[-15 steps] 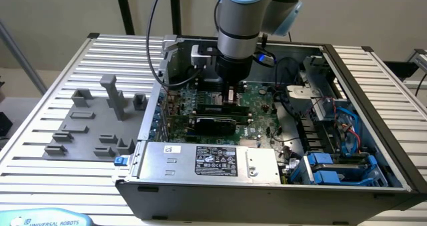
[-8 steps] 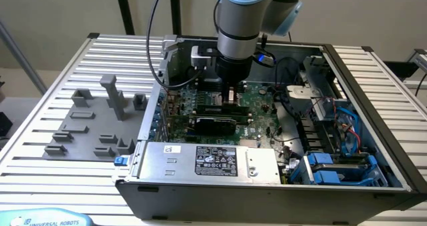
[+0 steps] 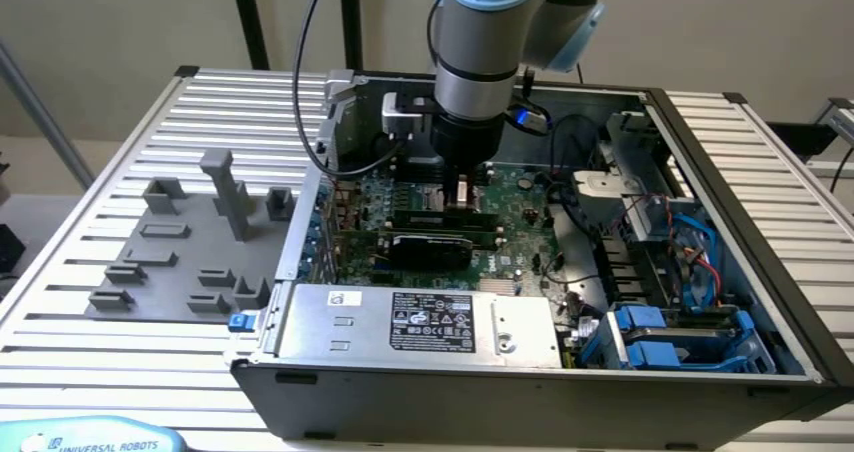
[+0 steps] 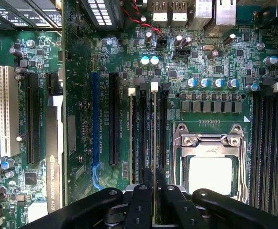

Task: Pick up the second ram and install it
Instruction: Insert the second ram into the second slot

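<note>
Slatted metal surface (image 3: 107, 132) carrying, in the left of the exterior view, a grey plastic holder tray (image 3: 187, 252) with upright blocks. To its right sits an open computer case (image 3: 534, 372), with a silver power supply (image 3: 420, 322) along the lower edge and blue drive brackets (image 3: 654, 337) at the lower right. The motherboard (image 3: 514, 222) lies flat inside the case. The robot arm (image 3: 487, 42) descends from the top centre, its lower end just above the memory slots near the frame's middle.

Wrist view, left to right: a white expansion slot (image 4: 7, 112), long black expansion slots (image 4: 114, 119), a bank of memory slots (image 4: 141, 138), the metal processor socket (image 4: 210, 160), and further memory slots (image 4: 272, 143) at the right edge. The jaws (image 4: 154, 191), at the lower centre, are nearly closed, pinching the second ram (image 4: 154, 138). That stick stands on edge, running up the frame from between the fingertips, in line with a slot of the central bank; whether it is fully seated cannot be told.
</note>
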`<act>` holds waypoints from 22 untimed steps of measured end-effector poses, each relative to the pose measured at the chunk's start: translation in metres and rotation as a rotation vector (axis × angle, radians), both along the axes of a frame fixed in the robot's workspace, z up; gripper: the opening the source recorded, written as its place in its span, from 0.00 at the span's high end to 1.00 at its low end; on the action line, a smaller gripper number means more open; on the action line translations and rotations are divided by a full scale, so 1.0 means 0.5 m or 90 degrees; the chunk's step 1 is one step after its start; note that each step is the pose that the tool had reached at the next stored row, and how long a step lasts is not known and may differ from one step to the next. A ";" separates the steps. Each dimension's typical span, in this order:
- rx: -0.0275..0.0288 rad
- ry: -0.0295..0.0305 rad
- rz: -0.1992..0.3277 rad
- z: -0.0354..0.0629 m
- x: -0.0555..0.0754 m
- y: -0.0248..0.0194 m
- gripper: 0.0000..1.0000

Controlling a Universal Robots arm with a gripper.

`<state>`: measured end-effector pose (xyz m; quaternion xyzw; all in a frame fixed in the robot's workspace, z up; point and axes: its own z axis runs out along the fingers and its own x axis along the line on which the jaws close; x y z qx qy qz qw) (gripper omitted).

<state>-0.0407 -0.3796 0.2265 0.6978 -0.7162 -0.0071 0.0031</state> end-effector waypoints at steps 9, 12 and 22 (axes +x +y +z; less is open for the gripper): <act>0.0003 0.0000 -0.004 -0.001 -0.003 0.0000 0.86; 0.0003 0.0000 -0.004 -0.001 -0.003 0.0000 0.86; 0.0005 -0.0004 -0.004 -0.003 -0.001 0.0000 0.86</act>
